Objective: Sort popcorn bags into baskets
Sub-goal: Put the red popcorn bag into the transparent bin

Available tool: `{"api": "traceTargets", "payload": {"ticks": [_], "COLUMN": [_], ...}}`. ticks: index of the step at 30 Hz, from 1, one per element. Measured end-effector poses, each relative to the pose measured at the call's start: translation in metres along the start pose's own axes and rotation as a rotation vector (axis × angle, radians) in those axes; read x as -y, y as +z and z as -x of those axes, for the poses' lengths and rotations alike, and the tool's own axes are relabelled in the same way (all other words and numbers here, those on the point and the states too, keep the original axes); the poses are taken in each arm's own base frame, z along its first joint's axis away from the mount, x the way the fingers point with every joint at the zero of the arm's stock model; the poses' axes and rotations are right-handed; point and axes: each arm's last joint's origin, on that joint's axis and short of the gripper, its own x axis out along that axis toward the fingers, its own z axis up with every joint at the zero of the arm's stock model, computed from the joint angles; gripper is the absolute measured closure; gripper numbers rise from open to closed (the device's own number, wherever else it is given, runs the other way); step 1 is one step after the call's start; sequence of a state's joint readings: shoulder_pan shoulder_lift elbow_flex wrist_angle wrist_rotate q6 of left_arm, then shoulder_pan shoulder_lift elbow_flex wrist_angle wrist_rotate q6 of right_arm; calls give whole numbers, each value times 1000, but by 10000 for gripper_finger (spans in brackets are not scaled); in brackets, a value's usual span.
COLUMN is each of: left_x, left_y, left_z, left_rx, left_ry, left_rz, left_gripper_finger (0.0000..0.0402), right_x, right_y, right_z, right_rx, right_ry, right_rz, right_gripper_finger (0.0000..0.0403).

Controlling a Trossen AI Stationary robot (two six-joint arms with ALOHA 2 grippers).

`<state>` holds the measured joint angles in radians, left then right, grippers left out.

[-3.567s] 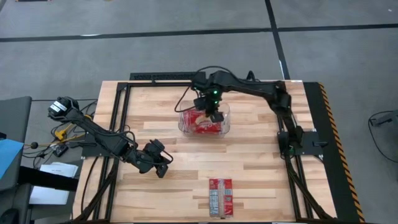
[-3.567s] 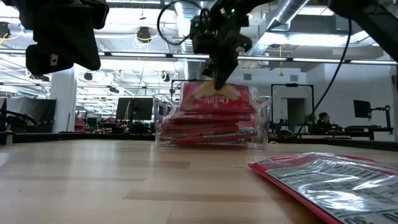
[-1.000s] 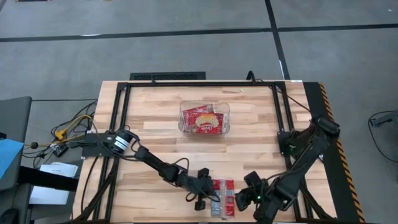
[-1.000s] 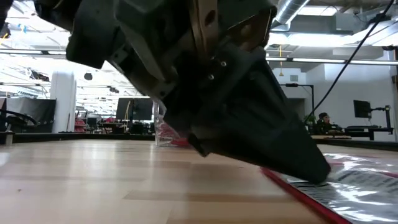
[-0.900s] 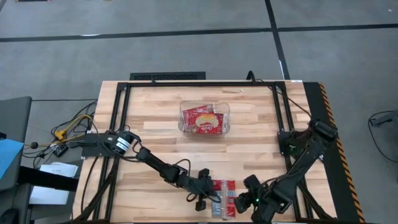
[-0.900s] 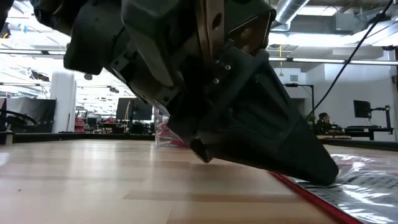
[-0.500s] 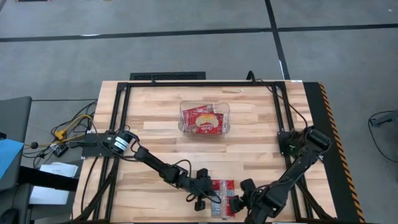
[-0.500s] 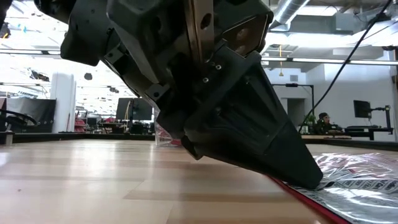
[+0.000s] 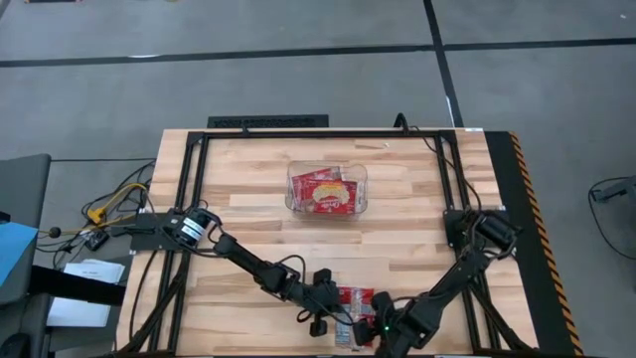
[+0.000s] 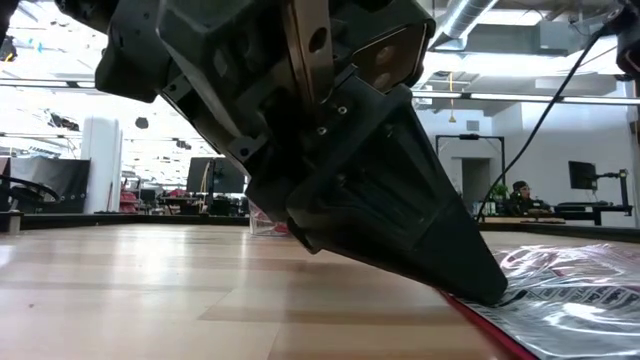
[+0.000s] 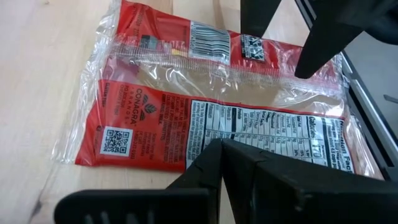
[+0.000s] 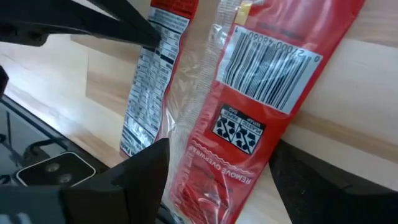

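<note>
Grippers meet at the table's near edge, at about 6 o'clock from its centre in your overhead view. You have one popcorn bag (image 9: 354, 313) lying flat there, label side up, its nutrition panel and barcode showing. Your left gripper (image 9: 333, 310) comes in from 9 o'clock of that bag with its jaws shut tight into a single wedge, the tip pressed down on the bag's printed face; it holds nothing. In the low view that wedge (image 10: 480, 280) fills most of what you see, its point resting on the crinkled silvery packet (image 10: 565, 290).

Your right gripper (image 9: 378, 326) is at the bag's 4 o'clock corner. Its jaws are spread wide, one finger (image 12: 143, 168) on each side of the packet's (image 12: 249, 118) red edge, and nothing is clamped between them.

Farther up the wooden table (image 9: 238, 179), at 12 o'clock from the loose bag and well apart from it, you have the clear bin (image 9: 326, 191) with several red packets (image 9: 324, 193) piled inside. In the low view only a sliver of the bin shows behind the left arm.
</note>
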<state>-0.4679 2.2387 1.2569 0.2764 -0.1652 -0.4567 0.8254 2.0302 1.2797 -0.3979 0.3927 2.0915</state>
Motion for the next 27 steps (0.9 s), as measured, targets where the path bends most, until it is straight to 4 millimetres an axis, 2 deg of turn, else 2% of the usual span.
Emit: {"api": "traceTargets", "payload": {"ticks": [4, 8, 11, 18, 22, 24, 27], "left_x": [0, 0, 0, -1, -1, 0, 2], "left_y": [0, -1, -1, -1, 0, 3, 12], "left_z": [0, 0, 0, 1, 2, 6, 21], "left_rx": [1, -1, -2, -1, -3, -18, -49], "left_ry": [5, 8, 9, 22, 22, 10, 20], "left_rz": [-1, -1, -2, -2, 9, 9, 5], "left_gripper_finger": [402, 402, 402, 402, 402, 402, 402], "right_x": [-4, -7, -7, -8, -12, -13, -17], "right_y": [8, 13, 16, 17, 16, 16, 19], "right_z": [-4, -7, -9, -10, -11, -11, -9], "right_rx": [2, 3, 11, 39, 31, 27, 40], "right_ry": [-5, -12, -21, 2, 31, 48, 39], "right_rz": [25, 42, 41, 44, 76, 91, 124], "right_gripper_finger": [120, 152, 191, 313, 370, 388, 389]}}
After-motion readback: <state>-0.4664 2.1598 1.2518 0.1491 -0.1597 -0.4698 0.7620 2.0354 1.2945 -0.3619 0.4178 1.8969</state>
